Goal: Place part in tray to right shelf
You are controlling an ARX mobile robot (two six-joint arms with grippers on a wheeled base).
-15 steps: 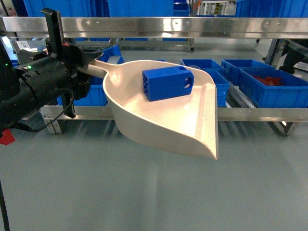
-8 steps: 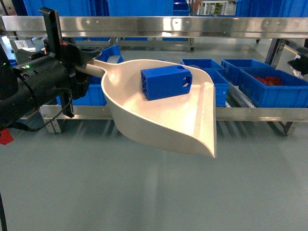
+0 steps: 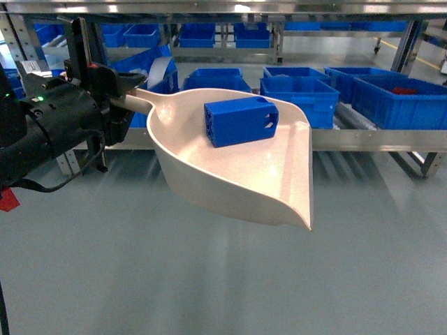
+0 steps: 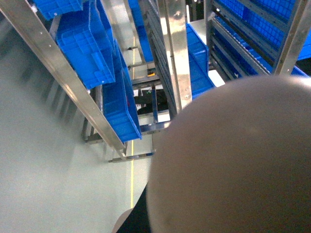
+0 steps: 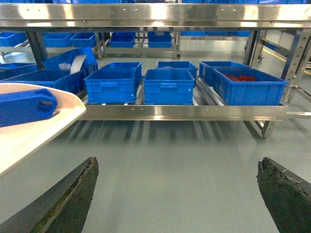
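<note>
A cream scoop-shaped tray (image 3: 237, 181) hangs in the air in the middle of the head view, its flat lip pointing right. The bright-blue part (image 3: 239, 121) lies on its side inside it, near the back wall. My left gripper (image 3: 119, 98) is shut on the tray's handle at the left. In the left wrist view the tray's underside (image 4: 233, 160) hides the jaws. The right wrist view catches the tray (image 5: 29, 131) and the part (image 5: 24, 107) at its left edge. My right gripper (image 5: 177, 161) stands open and empty over the floor. A shiny steel shelf rail (image 5: 155, 15) with screws spans the top.
Several blue crates (image 3: 300, 91) sit on a low steel rack (image 3: 377, 139) behind the tray; one crate (image 5: 248, 85) holds red items. Grey floor (image 3: 209, 279) lies below. More racks with blue crates (image 4: 116, 97) and a yellow floor line (image 4: 132, 179) show in the left wrist view.
The shiny rail has slid up to the top edge of the head view, and more crates show behind it. Tray, part and left arm keep their place in the view.
</note>
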